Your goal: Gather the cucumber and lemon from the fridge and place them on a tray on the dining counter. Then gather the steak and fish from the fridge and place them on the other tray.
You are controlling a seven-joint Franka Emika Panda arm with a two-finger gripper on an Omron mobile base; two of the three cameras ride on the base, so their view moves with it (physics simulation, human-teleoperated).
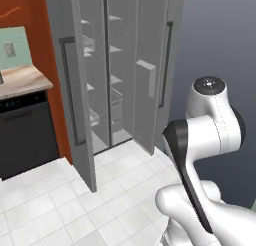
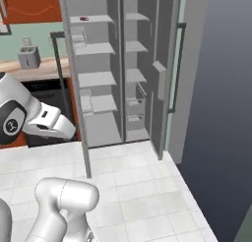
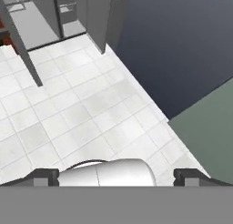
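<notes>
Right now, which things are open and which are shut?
fridge: open, both doors swung wide
left fridge door: open, edge toward the camera
right fridge door: open
gripper: open, nothing between its tips, pointing down at the floor
dishwasher: shut
small red thing: lying on the top shelf; too small to name

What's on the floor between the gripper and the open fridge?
Bare white tiled floor, seen in the hand view: nothing lies between the open gripper and the fridge, whose doors stand open.
</notes>
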